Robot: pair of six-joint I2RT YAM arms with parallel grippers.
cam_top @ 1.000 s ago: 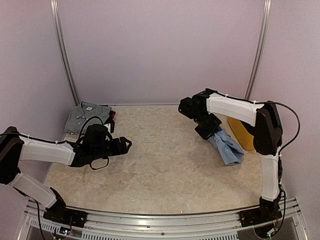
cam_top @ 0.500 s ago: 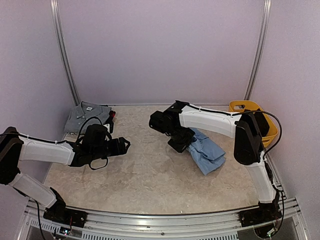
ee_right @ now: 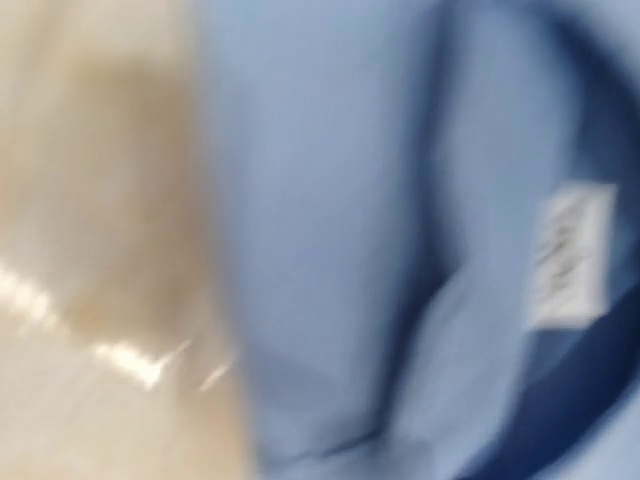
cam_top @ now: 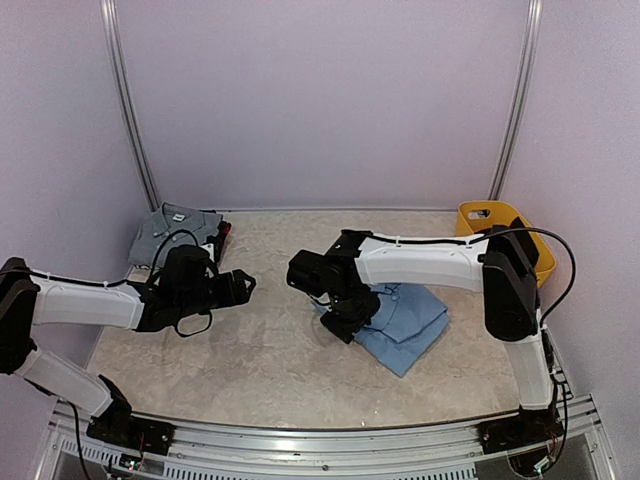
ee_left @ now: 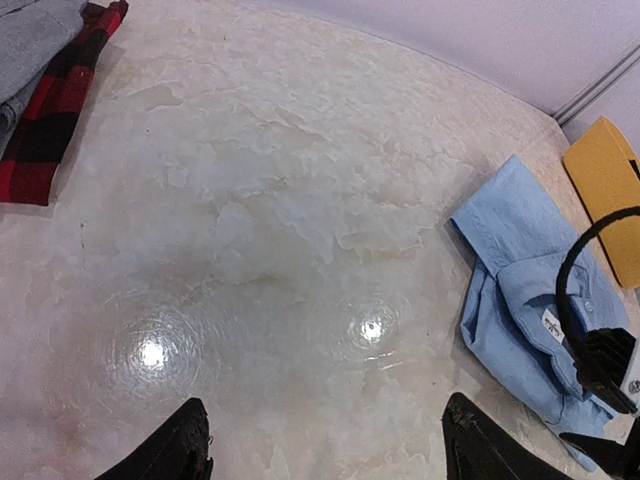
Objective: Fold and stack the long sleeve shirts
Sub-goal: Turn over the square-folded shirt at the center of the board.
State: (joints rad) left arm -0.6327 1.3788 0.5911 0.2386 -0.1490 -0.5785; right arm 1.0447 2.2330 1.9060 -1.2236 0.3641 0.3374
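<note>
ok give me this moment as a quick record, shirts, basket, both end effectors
blue shirt: partly folded on the table, right of centre
grey shirt: folded, far left corner, white neck label up
plaid shirt: a strip showing at the grey shirt's right edge
basket: yellow, far right corner
left end effector: open, holding nothing, over bare table left of centre
right end effector: at the blue shirt's left edge; part open, opening
progress: blue shirt not yet fully folded or stacked
</note>
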